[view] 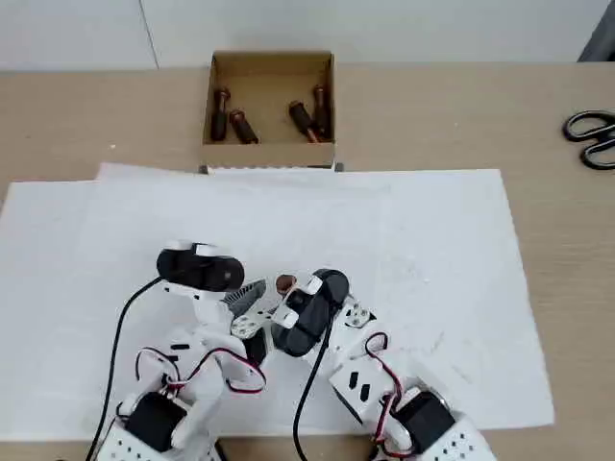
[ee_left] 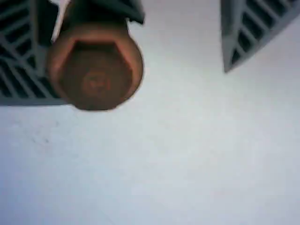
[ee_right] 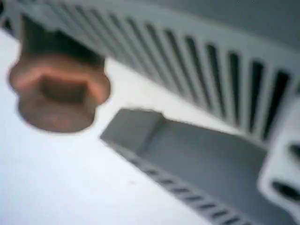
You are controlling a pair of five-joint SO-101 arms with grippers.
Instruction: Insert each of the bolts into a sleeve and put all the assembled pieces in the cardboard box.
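The bolt (ee_left: 95, 70) stands head-up between the left gripper's (ee_left: 133, 77) wide-spread jaws, touching one. Whether the right gripper (view: 300, 288) grips it cannot be told.

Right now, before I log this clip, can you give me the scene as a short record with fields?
box: cardboard box at the far side of the table, four assembled pieces inside
bolt: bolt head showing, dark sleeve behind it, between the two claws over the white paper
left claw: open, bolt beside one finger
right claw: close to the bolt, grip unclear
aside: scissors on the bare table
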